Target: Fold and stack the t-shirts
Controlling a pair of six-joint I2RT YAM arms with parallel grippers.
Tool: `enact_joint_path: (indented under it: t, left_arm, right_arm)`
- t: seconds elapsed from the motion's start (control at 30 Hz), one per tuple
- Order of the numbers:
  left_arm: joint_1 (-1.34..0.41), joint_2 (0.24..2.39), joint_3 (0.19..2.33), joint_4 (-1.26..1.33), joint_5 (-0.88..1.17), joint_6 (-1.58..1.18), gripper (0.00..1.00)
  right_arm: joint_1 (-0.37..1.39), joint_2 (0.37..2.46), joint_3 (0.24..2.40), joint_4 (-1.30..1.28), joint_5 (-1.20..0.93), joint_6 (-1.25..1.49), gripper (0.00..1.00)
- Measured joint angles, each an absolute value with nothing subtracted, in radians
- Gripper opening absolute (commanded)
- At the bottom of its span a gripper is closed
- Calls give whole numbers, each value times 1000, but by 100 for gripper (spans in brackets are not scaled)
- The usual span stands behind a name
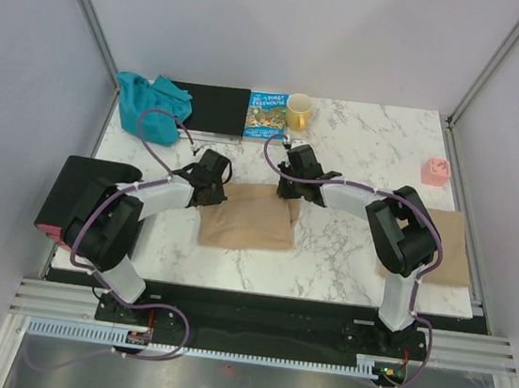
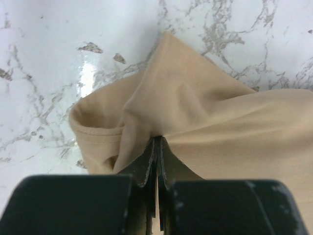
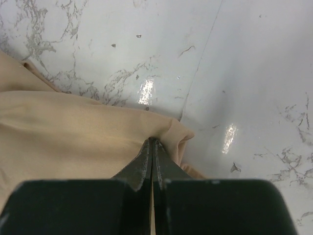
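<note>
A tan t-shirt (image 1: 247,216) lies partly folded in the middle of the marble table. My left gripper (image 1: 211,186) is at its far left corner, and in the left wrist view the gripper (image 2: 157,139) is shut on a bunched fold of that tan cloth (image 2: 195,98). At the far right corner sits my right gripper (image 1: 290,190); the right wrist view shows it (image 3: 153,141) shut on the shirt's edge (image 3: 73,127). A second tan t-shirt (image 1: 450,246) lies flat at the table's right edge, partly behind the right arm. A teal-blue garment (image 1: 152,105) is crumpled at the back left.
Along the back edge stand a flat black board (image 1: 218,108), a colourful book (image 1: 266,114) and a yellow mug (image 1: 298,112). A small pink object (image 1: 435,171) sits at the back right. A black box (image 1: 75,190) stands on the table's left side.
</note>
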State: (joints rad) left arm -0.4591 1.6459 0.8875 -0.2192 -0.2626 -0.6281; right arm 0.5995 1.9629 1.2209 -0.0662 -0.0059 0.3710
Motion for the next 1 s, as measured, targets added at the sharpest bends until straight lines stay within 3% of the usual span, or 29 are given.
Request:
enact_joint_path:
  t: [0.73, 0.83, 0.87, 1.0]
  left_arm:
    - [-408, 1495, 772, -350, -363, -657, 2]
    - [-401, 1459, 757, -393, -387, -661, 2]
    - [-401, 1450, 757, -398, -390, -662, 2]
    - [-401, 1440, 757, -400, -389, -662, 8]
  right_arm:
    - [543, 1843, 1106, -144, 60, 367, 0]
    - [525, 1821, 1100, -181, 89, 362, 11]
    - [522, 1813, 1098, -194, 97, 361, 21]
    - [521, 1748, 1086, -233, 107, 354, 28]
